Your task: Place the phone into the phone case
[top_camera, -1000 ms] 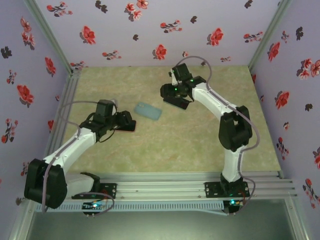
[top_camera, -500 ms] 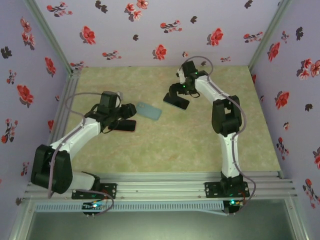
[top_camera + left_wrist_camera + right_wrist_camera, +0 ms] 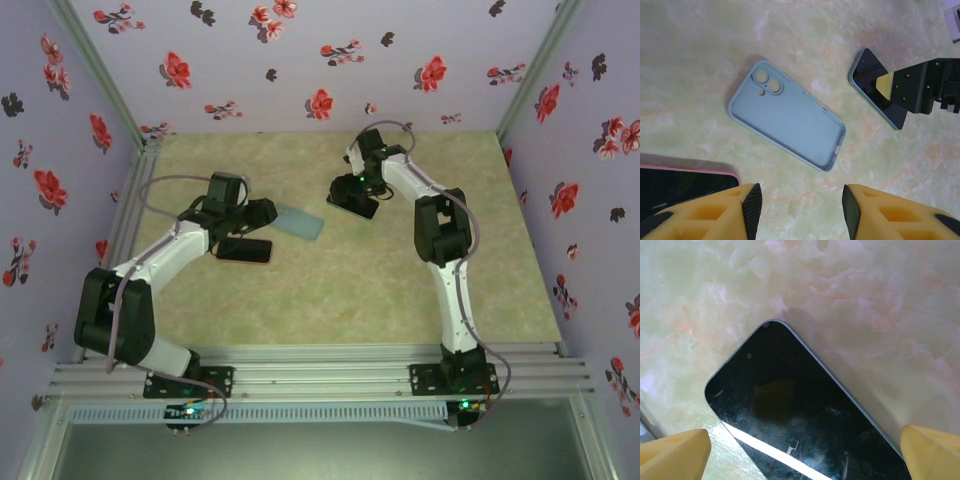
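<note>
A pale blue soft-plastic phone case (image 3: 787,117) lies hollow side up on the marbled green table (image 3: 700,60). To the right of the case, apart from it, a black-screened phone with a teal edge (image 3: 805,425) lies flat. The right claw (image 3: 802,452) straddles it, fingers spread wide and gripping nothing. The left claw (image 3: 800,207) hangs just before the case, partly open and empty. A pink-rimmed black phone (image 3: 685,182) lies left of the case.

Marbled pale-green worktop (image 3: 400,270) carries three items lying flat: an empty light-blue phone case (image 3: 786,114), inside up, near centre; a dark-screened phone (image 3: 805,425) apart to its right; a pink-edged phone (image 3: 245,250) just beside the case, left and nearer.
</note>
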Motion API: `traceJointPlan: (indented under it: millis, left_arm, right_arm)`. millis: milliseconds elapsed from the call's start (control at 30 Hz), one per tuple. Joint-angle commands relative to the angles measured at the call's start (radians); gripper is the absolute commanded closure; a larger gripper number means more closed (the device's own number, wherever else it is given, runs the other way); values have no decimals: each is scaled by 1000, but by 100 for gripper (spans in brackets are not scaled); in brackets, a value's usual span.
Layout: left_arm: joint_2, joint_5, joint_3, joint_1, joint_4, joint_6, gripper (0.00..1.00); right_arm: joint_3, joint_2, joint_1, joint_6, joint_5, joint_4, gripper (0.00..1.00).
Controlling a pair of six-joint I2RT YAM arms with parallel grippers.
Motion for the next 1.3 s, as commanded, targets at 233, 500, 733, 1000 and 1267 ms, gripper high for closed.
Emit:
traceJointPlan:
  millis: [233, 500, 733, 1000, 1267]
  left_arm:
    - [-5, -15, -12, -3, -4, 4, 49]
    - [-24, -15, -29, -1, 5, 6, 50]
    - [-73, -22, -74, 6, 18, -5, 49]
    - [-116, -27, -100, 14, 15, -12, 49]
    - [-124, -27, -108, 16, 17, -18, 49]
  right_arm:
    - [-17, 5, 11, -20, -32, -43, 5]
    - [-132, -70, 43, -16, 0, -18, 4]
    - [-202, -116, 87, -21, 73, -7, 1]
    - [-219, -113, 131, -25, 225, -14, 1]
    - [-197, -104, 143, -31, 318, 5, 4]
